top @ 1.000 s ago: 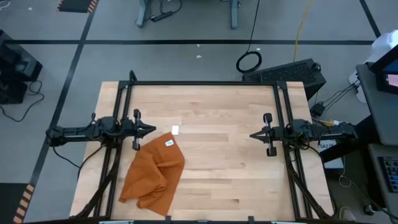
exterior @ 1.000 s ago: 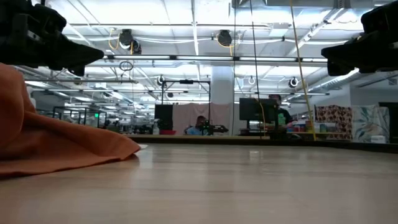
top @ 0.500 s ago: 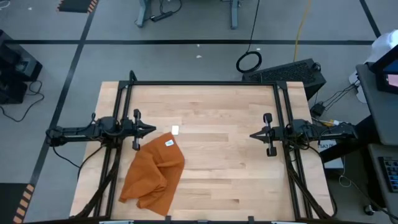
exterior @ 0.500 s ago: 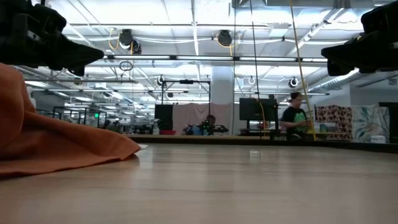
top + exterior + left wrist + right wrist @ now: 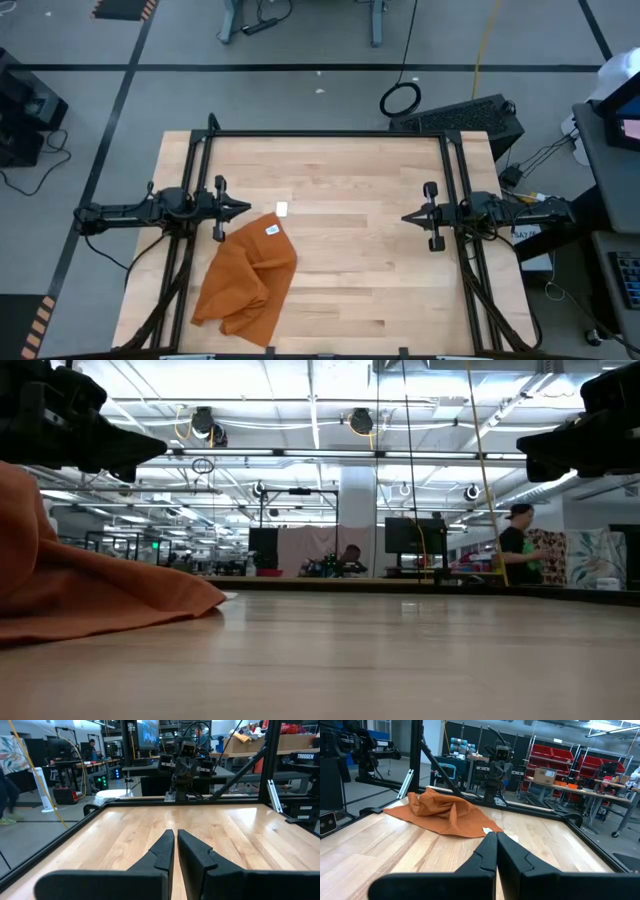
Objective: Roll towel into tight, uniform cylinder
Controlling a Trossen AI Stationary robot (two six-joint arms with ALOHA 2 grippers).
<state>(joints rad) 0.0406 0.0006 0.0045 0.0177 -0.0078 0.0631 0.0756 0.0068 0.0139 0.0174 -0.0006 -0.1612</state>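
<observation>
The rust-orange towel [image 5: 246, 279] lies crumpled on the wooden table at its near left, with a small white tag [image 5: 272, 230] at its far corner. It also shows in the low view [image 5: 90, 595] and in the right wrist view [image 5: 440, 811]. My left gripper [image 5: 245, 208] is shut and empty, hovering just beyond the towel's far corner; in its wrist view [image 5: 175, 836] the fingers are together. My right gripper [image 5: 405, 216] is shut and empty at the table's right, well away from the towel, and shows closed in its wrist view [image 5: 496, 838].
A small white scrap [image 5: 282, 209] lies on the table just past the towel's tag. Dark frame rails [image 5: 330, 134] run along the table's far edge and both sides. A person [image 5: 515, 550] walks in the room far behind the table.
</observation>
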